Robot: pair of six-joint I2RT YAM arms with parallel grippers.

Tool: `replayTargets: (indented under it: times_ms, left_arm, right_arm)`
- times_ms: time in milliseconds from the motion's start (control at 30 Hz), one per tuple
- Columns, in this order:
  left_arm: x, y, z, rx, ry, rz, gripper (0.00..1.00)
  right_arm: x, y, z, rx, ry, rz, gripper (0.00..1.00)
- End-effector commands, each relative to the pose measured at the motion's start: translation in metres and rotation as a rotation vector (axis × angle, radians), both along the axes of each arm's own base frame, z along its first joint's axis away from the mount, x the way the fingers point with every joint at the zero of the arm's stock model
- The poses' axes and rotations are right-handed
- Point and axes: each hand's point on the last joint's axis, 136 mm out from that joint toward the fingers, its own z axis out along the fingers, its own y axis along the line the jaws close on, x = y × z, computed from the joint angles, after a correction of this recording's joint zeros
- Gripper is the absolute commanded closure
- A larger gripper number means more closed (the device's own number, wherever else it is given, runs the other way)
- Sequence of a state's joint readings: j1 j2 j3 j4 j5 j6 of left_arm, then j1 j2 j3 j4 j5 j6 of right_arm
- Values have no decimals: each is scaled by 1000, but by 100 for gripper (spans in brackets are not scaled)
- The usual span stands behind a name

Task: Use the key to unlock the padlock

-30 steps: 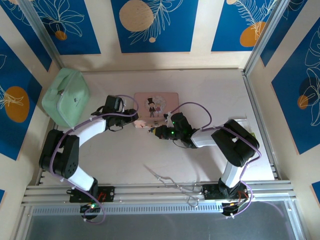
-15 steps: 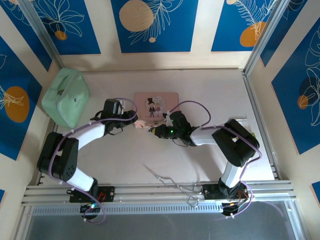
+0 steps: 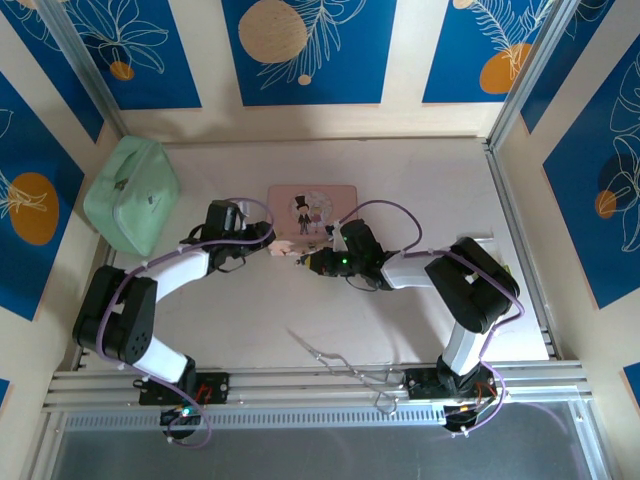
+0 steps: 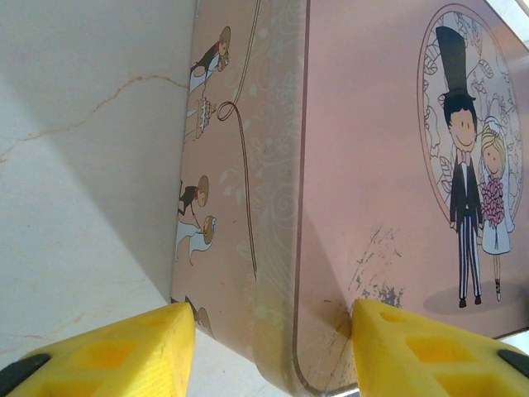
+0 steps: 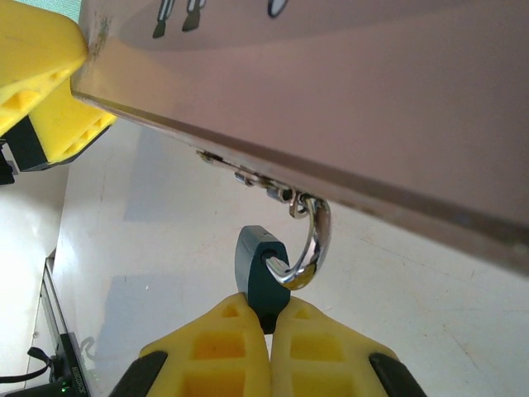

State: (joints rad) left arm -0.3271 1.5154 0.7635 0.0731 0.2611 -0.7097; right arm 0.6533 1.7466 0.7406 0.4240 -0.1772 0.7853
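The tiny dark-blue padlock (image 5: 254,266) with a silvery curved shackle is hooked on the latch of the pink picture box (image 4: 372,165); the right gripper (image 5: 270,318) pinches its body, the left gripper (image 4: 273,331) is spread around the box corner

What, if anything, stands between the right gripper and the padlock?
Nothing visible does. In the right wrist view, the right gripper is shut on the body of the padlock, and the padlock's shackle is hooked through the latch on the edge of the pink box.
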Motion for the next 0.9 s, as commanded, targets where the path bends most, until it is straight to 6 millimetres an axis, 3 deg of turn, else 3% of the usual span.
replayTargets:
  times_ms: [0,500,867]
  left_arm:
    - [-38,11,-40,46,177,-10,48]
    - [-49,12,-46,21,193,-10,48]
    - [-35,2,-20,-18,150,-22,47]
  right_arm:
    - [-19,-37,-55,-147,212,-86,100]
    - [-14,-41,-58,-147,225,-89,100]
    - [-14,-40,-61,-158,235,-87,100]
